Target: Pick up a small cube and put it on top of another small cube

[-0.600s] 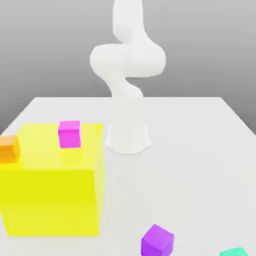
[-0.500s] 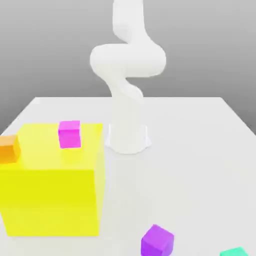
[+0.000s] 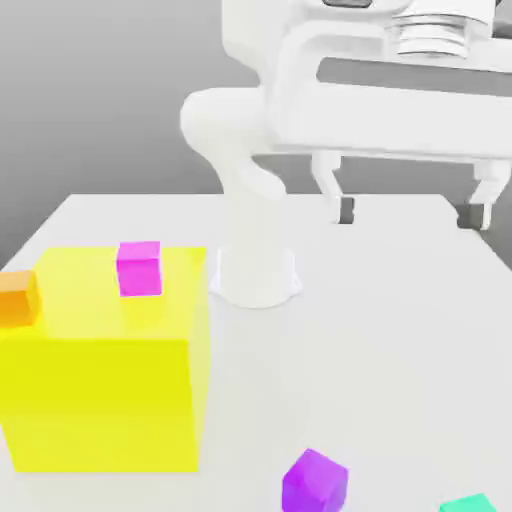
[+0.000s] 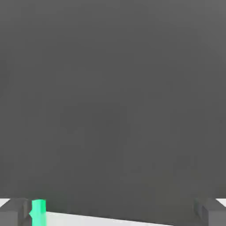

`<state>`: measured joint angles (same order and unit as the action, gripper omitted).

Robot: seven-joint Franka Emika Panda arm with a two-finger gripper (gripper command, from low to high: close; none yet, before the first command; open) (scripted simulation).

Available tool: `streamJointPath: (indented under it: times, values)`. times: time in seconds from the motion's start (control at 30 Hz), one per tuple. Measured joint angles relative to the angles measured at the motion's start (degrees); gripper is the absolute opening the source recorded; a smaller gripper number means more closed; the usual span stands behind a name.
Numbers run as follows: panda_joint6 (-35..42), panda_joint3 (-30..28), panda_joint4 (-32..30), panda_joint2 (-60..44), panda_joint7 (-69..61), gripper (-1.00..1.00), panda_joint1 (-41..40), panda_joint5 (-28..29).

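Observation:
A small teal-green cube (image 3: 468, 504) lies on the white table at the front edge, on the exterior view's right, partly cut off by the picture. In the hand view a teal cube (image 4: 39, 212) shows beside one dark fingertip (image 4: 15, 212). My gripper (image 3: 410, 212) hangs high above the table at the exterior view's right, open, its two dark-tipped fingers wide apart with nothing between them. It is well above and behind the teal cube.
A big yellow block (image 3: 105, 360) stands at the exterior view's left with a pink cube (image 3: 139, 267) on top and an orange cube (image 3: 18, 297) at its left edge. A purple cube (image 3: 314, 482) lies at the front. The arm's white base (image 3: 255, 270) stands mid-table.
The hand and gripper have swung into the exterior view at the upper right. The cubes and yellow block have not moved.

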<state>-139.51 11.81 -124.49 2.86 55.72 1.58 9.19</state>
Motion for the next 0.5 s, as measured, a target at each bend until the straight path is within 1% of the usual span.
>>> streamJointPath:
  times: [0.23,0.5]
  values:
    - [-2.7,1.3,2.4,-14.4,2.9,0.00,2.9,2.5]
    - [-6.7,2.4,5.2,-30.5,4.8,0.00,6.5,3.2]
